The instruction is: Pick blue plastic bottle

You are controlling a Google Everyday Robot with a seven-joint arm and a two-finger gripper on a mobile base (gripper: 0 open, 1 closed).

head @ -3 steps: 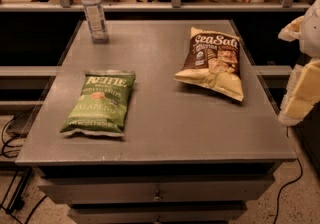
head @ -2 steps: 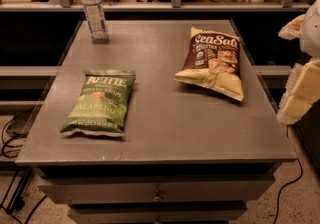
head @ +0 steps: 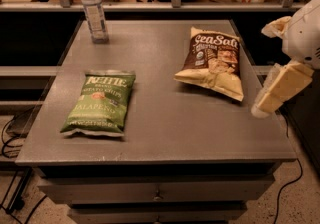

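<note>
The blue plastic bottle [head: 94, 12] is a slim clear bottle with a white cap and a pale label. It stands upright at the far left corner of the grey table [head: 165, 118]. My gripper [head: 274, 94] hangs at the right edge of the view, over the table's right edge. It is just right of the sea salt chip bag and far from the bottle. It holds nothing that I can see.
A green jalapeño chip bag [head: 100, 102] lies at the front left of the table. A brown sea salt chip bag [head: 214, 62] lies at the right, between my gripper and the table's middle. A railing with shelves [head: 175, 3] runs behind the table. Cables [head: 10, 138] lie on the floor at the left.
My gripper has shifted a little to the left, toward the table's right edge. The bottle and both bags have not moved.
</note>
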